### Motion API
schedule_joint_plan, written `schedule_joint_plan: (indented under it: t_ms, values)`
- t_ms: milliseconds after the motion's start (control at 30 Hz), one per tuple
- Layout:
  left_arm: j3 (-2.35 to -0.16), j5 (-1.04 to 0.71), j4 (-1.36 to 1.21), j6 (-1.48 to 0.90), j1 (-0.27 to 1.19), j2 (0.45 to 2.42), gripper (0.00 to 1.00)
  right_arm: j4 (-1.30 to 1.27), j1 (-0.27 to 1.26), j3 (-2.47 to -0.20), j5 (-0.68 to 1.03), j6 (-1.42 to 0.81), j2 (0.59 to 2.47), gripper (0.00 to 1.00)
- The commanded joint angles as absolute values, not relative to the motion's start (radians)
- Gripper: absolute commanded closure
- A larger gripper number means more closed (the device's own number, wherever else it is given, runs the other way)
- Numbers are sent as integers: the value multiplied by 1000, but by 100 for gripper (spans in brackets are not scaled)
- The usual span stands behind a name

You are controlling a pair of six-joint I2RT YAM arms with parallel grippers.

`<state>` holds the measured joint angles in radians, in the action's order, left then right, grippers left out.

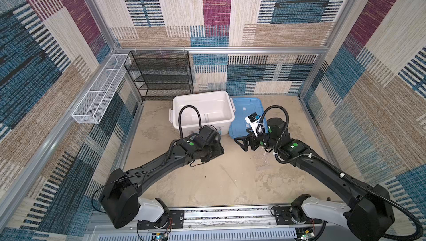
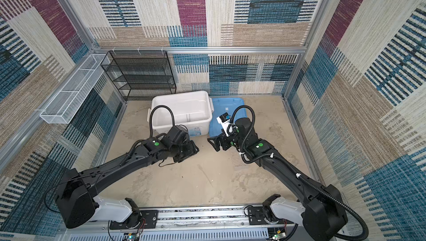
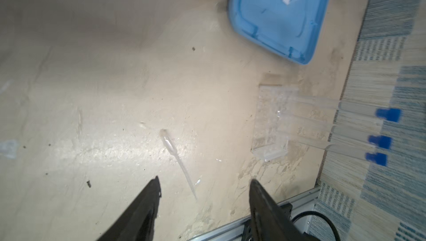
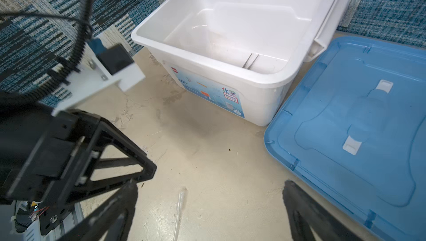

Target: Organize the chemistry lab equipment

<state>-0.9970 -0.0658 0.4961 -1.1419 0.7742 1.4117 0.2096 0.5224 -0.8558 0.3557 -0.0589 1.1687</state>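
left gripper (image 3: 205,183): jaws apart with a clear gap, nothing held, well above the table (image 3: 103,90).
right gripper (image 4: 208,189): jaws very wide, empty.
clear dropper (image 3: 177,159): lies flat on the table between the two grippers; its thin end points into the gap of the left jaws and touches no finger.
test tubes (image 3: 380,141): three with blue caps, in a clear rack (image 3: 269,122) near the lid.
metal tweezers (image 4: 250,61): inside the white box (image 4: 230,94), on its bottom.
blue lid (image 4: 345,117): flat on the table, just beside the box.
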Motion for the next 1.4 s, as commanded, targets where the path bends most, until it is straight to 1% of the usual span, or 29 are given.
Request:
schedule_joint_plan:
  t_ms: [0, 100, 200, 267, 333, 367, 400, 467, 600, 767, 867, 933, 1000, 1100, 1133, 1233, 1367]
  values:
    - [-929, -84, 335, -1375, 795, 1453, 41, 218, 524, -850, 353, -61, 1165, 1]
    - [-927, -43, 350, -1422, 822, 1477, 42, 229, 523, -866, 368, -66, 1171, 0]
    - [-960, 1, 407, -1430, 831, 1511, 46, 239, 523, -877, 369, -61, 1187, 0]
    - [-959, -16, 390, -1457, 831, 1545, 49, 233, 523, -871, 365, -60, 1197, 0]
    - [-961, -61, 386, -1487, 831, 1587, 50, 234, 523, -871, 360, -60, 1208, 0]
    - [-972, -80, 406, -1498, 831, 1611, 52, 239, 523, -873, 356, -61, 1211, 1]
    - [-978, -93, 410, -1497, 834, 1629, 57, 243, 523, -873, 351, -61, 1211, 0]
    - [-980, -93, 406, -1501, 840, 1647, 62, 240, 523, -870, 339, -61, 1202, 0]
    - [-992, -78, 410, -1502, 842, 1672, 62, 227, 523, -854, 313, -52, 1183, 0]
    - [-994, -115, 405, -1513, 842, 1715, 63, 230, 523, -850, 302, -45, 1178, 0]
    - [-996, -122, 403, -1509, 845, 1733, 67, 229, 523, -847, 293, -42, 1181, 1]
    - [-995, -115, 405, -1508, 845, 1735, 73, 227, 524, -844, 289, -43, 1178, 1]
    - [-991, -117, 399, -1503, 844, 1735, 75, 223, 524, -839, 290, -43, 1177, 0]
    - [-991, -124, 402, -1501, 845, 1738, 84, 219, 524, -834, 288, -44, 1178, 0]
    - [-990, -124, 402, -1499, 845, 1738, 85, 219, 523, -834, 286, -43, 1180, 0]
    - [-998, -110, 416, -1484, 845, 1728, 95, 212, 523, -833, 285, -44, 1178, 0]
    - [-1008, -91, 430, -1454, 844, 1702, 98, 189, 523, -824, 299, -49, 1177, 0]
